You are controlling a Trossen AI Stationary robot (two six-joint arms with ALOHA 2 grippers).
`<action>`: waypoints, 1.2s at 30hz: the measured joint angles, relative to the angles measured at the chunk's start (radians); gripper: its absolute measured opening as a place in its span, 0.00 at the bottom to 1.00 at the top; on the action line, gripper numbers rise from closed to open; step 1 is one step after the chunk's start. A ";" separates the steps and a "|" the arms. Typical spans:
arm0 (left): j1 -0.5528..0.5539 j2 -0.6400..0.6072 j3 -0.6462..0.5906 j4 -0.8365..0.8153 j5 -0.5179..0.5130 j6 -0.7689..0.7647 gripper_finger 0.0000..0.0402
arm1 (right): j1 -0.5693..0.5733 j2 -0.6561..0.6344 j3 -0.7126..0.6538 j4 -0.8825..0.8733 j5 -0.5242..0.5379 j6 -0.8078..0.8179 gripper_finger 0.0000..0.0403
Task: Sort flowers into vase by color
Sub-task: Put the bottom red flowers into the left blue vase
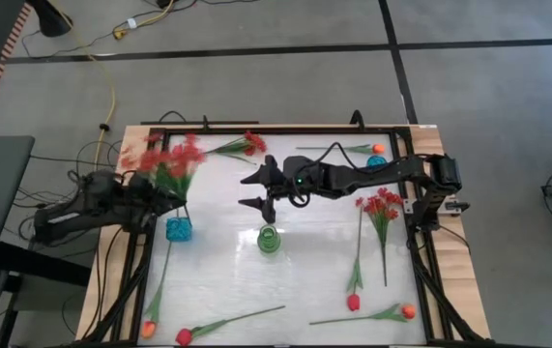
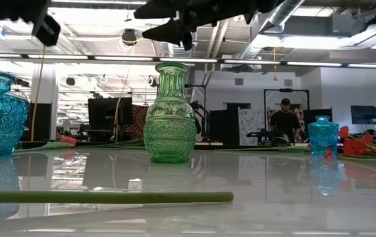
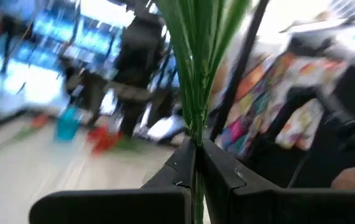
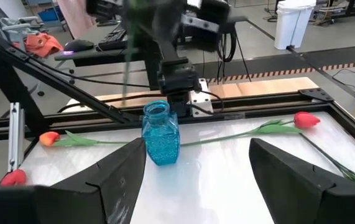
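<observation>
Glossy white tabletop [image 1: 305, 280] mirrors everything. The green cut-glass vase [image 2: 169, 113] under the spread matt-black plastic right gripper [image 1: 259, 190] is ribbed and shiny; the blue textured glass vase [image 4: 159, 134] ahead of it sparkles. Bare pale wood edging [image 1: 454, 261] looks matt.

Bright, even ceiling strip lighting fills the room. The glossy white table [image 2: 293, 191] mirrors the ribbed green glass vase [image 2: 169, 115] and carries pale glare. The left wrist view is heavily motion-blurred; the other three views are sharp, with soft shadows.
</observation>
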 joint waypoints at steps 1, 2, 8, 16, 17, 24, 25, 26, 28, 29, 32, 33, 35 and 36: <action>-0.037 0.004 -0.009 0.013 -0.043 0.011 0.00 | -0.003 0.000 0.000 0.000 0.000 0.000 0.77; -0.076 0.009 -0.014 0.005 -0.084 0.022 0.00 | -0.004 0.000 0.000 -0.001 0.000 0.000 0.77; -0.311 0.036 -0.014 0.006 -0.340 0.091 0.00 | -0.017 0.000 0.000 -0.009 0.000 0.000 0.77; -0.590 0.036 -0.014 -0.061 -0.682 0.101 0.00 | -0.034 0.000 0.000 -0.048 -0.002 -0.039 0.77; -0.619 0.036 -0.014 -0.070 -0.720 0.094 0.00 | -0.037 0.000 0.000 -0.050 -0.002 -0.040 0.77; -0.829 0.052 -0.002 -0.090 -0.975 0.082 0.00 | -0.064 0.000 0.000 -0.051 -0.003 -0.042 0.77; -0.863 0.058 -0.002 -0.091 -1.016 0.082 0.00 | -0.066 0.000 0.000 -0.051 -0.003 -0.042 0.77; -0.897 0.066 0.000 -0.094 -1.054 0.083 0.00 | -0.066 0.000 0.000 -0.053 -0.003 -0.042 0.77; -0.969 0.090 0.005 -0.097 -1.133 0.086 0.00 | -0.061 0.000 0.000 -0.057 -0.003 -0.042 0.77; -1.007 0.103 0.011 -0.106 -1.176 0.079 0.00 | -0.061 0.000 0.000 -0.059 -0.003 -0.042 0.77; -1.127 0.154 0.038 -0.146 -1.312 0.042 0.00 | -0.054 0.000 0.000 -0.059 -0.004 -0.042 0.77; -1.170 0.174 0.046 -0.154 -1.362 0.035 0.00 | -0.052 0.000 0.000 -0.059 -0.004 -0.042 0.77; -1.258 0.220 0.065 -0.153 -1.467 0.034 0.00 | -0.052 0.000 0.000 -0.059 -0.005 -0.042 0.77; -1.301 0.242 0.075 -0.152 -1.527 0.036 0.00 | -0.053 0.000 0.000 -0.059 -0.005 -0.042 0.77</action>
